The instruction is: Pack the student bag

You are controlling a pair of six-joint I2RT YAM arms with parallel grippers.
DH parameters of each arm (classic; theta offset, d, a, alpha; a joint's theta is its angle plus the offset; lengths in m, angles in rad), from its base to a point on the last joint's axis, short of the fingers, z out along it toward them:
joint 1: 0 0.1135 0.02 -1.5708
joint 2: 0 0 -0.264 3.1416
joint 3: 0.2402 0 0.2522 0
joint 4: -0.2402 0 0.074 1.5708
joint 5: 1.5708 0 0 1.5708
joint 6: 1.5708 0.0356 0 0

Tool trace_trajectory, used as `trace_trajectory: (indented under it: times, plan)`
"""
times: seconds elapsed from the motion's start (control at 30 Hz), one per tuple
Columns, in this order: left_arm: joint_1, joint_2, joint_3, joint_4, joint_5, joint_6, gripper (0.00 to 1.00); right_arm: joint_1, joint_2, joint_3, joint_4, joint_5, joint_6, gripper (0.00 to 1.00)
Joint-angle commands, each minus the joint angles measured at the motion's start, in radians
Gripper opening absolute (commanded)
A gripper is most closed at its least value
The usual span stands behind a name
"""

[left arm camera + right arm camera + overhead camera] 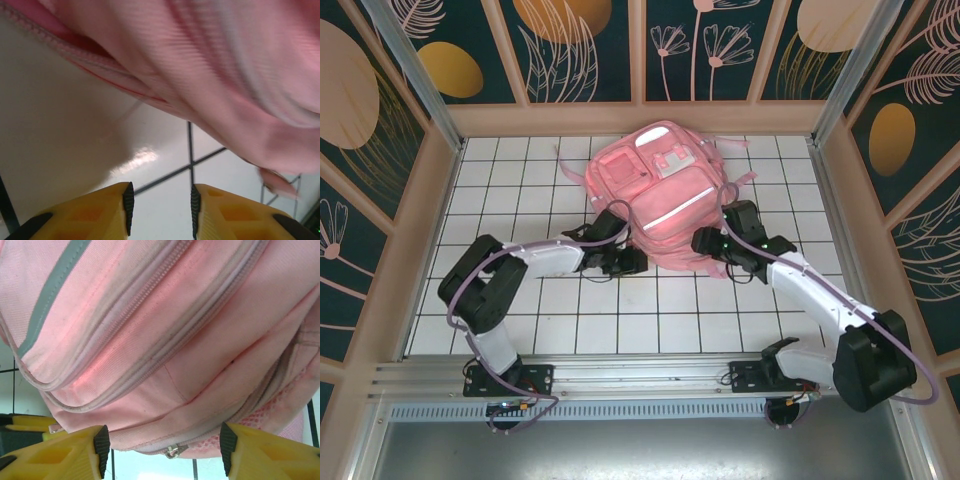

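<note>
At the near-left edge of the student bag (660,195), the left pincer (161,209) stands partly open, nothing between its yellow fingers, the white tiled desk (75,130) beneath. The right pincer (165,449) is spread wide at the near-right edge, gripping nothing, a zipper pull (172,451) just ahead. The bag lies flat, pockets up, toward the desk's far middle.

White tabletop (520,180), flat, marked with a dark grid of square tiles. Carries one large pink fabric backpack (665,195) with lighter reflective strips, lying flat at far centre, front pockets facing up.
</note>
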Motion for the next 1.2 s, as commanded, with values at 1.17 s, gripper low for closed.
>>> trace_trajectory:
  times: [1.17]
  plan:
    - [0.013, 0.077, 0.076, 0.086, 0.0, -0.007, 0.37, 0.146, 0.165, 0.043, 0.314, -0.539, 0.039, 0.55]
